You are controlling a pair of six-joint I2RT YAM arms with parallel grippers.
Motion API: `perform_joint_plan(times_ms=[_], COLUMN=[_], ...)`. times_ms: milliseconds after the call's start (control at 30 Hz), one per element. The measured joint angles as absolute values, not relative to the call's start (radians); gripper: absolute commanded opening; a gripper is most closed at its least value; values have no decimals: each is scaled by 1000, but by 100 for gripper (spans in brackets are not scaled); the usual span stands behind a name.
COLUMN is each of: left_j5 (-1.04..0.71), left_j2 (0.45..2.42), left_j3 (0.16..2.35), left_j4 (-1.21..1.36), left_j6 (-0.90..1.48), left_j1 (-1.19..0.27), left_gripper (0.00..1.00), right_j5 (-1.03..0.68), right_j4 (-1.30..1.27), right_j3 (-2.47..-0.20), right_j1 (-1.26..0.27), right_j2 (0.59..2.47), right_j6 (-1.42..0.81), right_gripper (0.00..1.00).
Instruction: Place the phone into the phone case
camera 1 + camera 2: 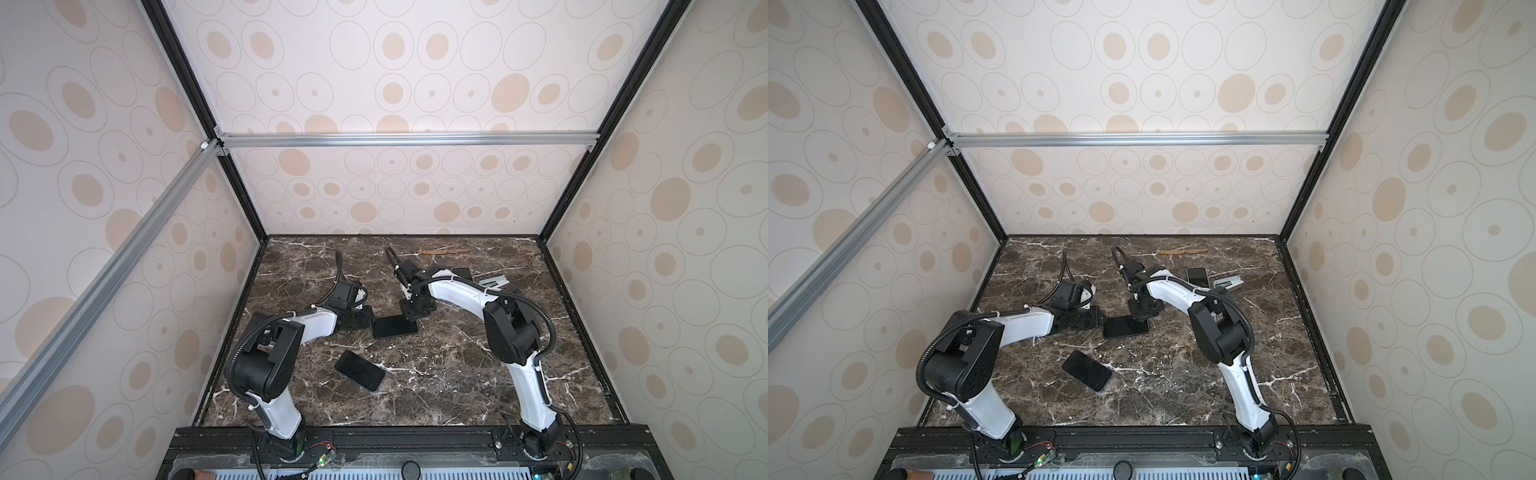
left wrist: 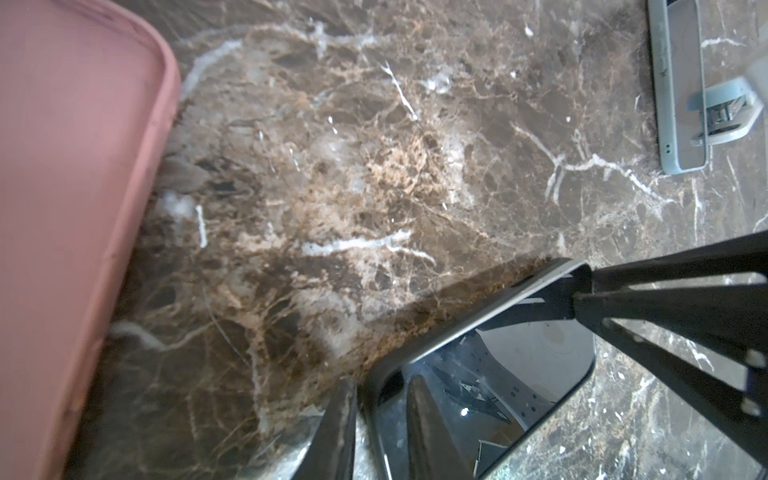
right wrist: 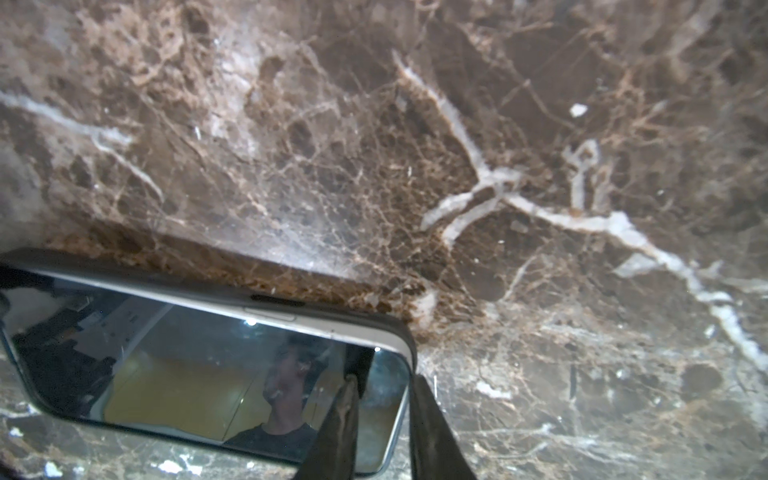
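Right wrist view: phone point(image 3: 199, 365) partly inside black phone case point(image 3: 124, 272).

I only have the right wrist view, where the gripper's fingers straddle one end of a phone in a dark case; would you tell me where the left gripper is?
Observer: The left gripper is at the phone's opposite end, its fingers straddling that rim.
Operator: Thank you; is anything else lying nearby?
Observer: A second black phone lies loose on the marble table, nearer the arm bases.
Operator: Are there other cases?
Observer: A pink phone case lies near the left gripper; only the left wrist view shows it.
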State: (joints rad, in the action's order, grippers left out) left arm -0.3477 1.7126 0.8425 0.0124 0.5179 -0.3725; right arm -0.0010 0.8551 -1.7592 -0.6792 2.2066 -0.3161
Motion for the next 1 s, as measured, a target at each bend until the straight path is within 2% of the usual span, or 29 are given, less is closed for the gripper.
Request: perform_joint_plan(times_ms=[300,567,767,1000], left_j5=[-290,-305,-311,-332], left_j2=[1680,1649,1609,1626], left_j3=[844,852,854,854], left_j4=[-15,-17,-12,-15], left_j6=[488,485,484,485], left_j1=[-373,-373,-373,-373], left_gripper=[23,23,24,24], right_j5=[-16,-33,-72,-110], right_j4=[903,897,865,818], right_j3=[-1811,-1829,-1769,-1723], right_j1=[-673,-649,-614,-613], right_j2=[2224,2215,2201,2187], right_j6=[-294,-286,-307,-325], right_gripper=[29,30,28,19])
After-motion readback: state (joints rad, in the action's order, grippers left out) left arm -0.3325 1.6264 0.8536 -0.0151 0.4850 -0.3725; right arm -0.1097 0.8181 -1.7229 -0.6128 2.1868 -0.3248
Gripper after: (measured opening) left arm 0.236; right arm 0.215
